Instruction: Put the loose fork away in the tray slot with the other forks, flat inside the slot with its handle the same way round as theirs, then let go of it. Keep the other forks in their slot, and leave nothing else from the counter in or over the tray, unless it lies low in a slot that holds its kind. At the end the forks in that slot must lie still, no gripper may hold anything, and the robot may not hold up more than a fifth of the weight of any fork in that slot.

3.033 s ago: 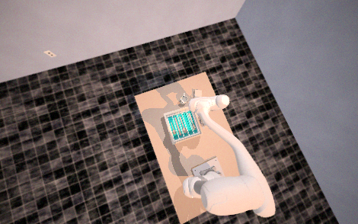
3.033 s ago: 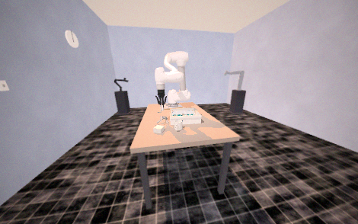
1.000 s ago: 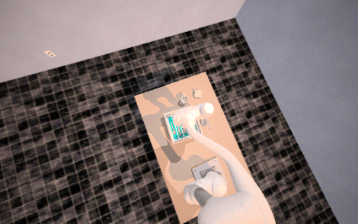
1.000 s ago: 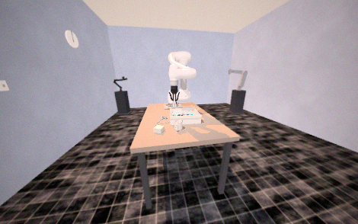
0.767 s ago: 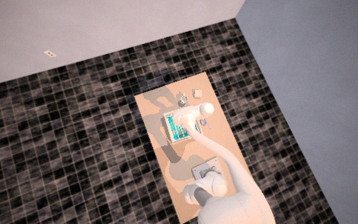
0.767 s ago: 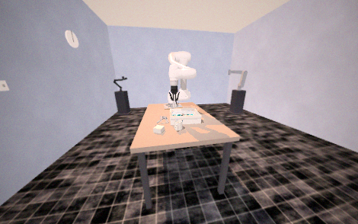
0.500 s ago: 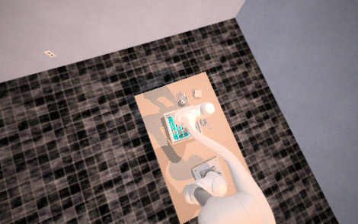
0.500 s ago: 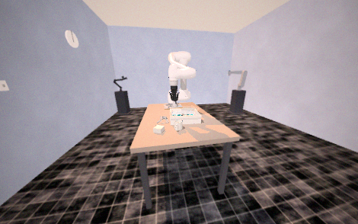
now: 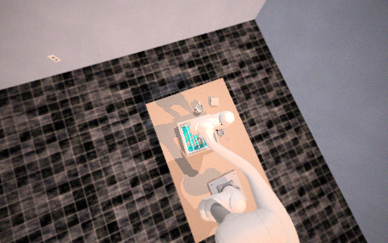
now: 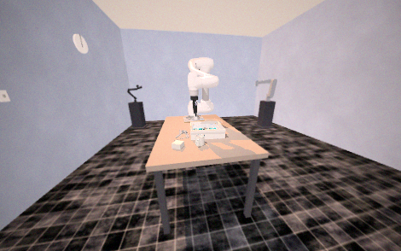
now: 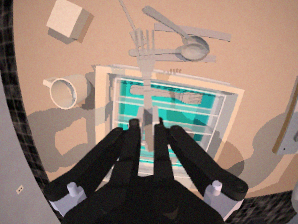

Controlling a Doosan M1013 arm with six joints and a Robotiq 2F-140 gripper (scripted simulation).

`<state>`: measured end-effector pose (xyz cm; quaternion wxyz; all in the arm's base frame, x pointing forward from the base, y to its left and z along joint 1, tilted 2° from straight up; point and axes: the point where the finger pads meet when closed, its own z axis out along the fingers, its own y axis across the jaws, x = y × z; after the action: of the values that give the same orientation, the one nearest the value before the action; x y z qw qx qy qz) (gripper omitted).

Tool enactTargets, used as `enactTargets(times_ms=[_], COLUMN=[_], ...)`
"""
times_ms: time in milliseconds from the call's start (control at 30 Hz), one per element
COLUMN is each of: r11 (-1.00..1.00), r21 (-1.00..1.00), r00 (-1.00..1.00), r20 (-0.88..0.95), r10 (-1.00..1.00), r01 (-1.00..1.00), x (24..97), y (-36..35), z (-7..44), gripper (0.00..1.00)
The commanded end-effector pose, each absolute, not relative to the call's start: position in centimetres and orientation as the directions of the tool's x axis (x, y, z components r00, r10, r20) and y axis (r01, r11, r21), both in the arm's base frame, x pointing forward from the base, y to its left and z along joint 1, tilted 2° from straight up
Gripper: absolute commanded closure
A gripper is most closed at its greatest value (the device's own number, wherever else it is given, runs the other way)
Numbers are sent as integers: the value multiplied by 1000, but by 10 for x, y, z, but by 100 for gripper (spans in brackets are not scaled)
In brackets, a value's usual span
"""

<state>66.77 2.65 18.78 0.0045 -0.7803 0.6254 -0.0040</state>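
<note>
From the top, the white arm (image 9: 231,161) is seen reaching along the bench (image 9: 165,124) to a point over the tray (image 9: 184,145), whose teal floor shows beside the wrist. A small cube (image 9: 213,101) and a mug (image 9: 199,107) lie beyond the tray.

From the exterior, the pincer (image 10: 194,112) is seen hanging point-down above the far end of the tray (image 10: 209,134), low over the bench (image 10: 192,158). The cube (image 10: 178,145) and mug (image 10: 200,141) stand near the tray's near side.

At the wrist, the pincer (image 11: 147,125) is clenched on the handle of the fork (image 11: 144,76), which is held above the tray (image 11: 229,106) with its tines pointing away over the far rim. Other cutlery (image 11: 180,36) lies on the bench beyond.
</note>
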Motion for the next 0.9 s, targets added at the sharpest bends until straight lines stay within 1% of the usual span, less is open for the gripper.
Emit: enactTargets(times_ms=[0, 167, 233, 267, 500, 733, 800, 833, 867], r11=[59, 318, 318, 459, 734, 928, 928, 973, 982], r21=[-15, -18, -18, -18, -14, -13, -13, -18, -22], r00=[-59, -318, -318, -459, -734, -928, -928, -973, -982], r20=[10, -4, -4, -9, -22, -21, -21, -16, -18], r10=[-998, -948, -948, -889, -679, -372, -372, -230, -190], r01=[-998, -948, -948, -888, -678, -372, -372, -230, -190], x=[668, 668, 668, 668, 668, 668, 668, 668, 668], y=[27, 26, 26, 26, 26, 26, 26, 26, 26], z=[188, 188, 188, 188, 188, 188, 188, 188, 188], gripper=[96, 96, 96, 96, 96, 96, 96, 96, 96])
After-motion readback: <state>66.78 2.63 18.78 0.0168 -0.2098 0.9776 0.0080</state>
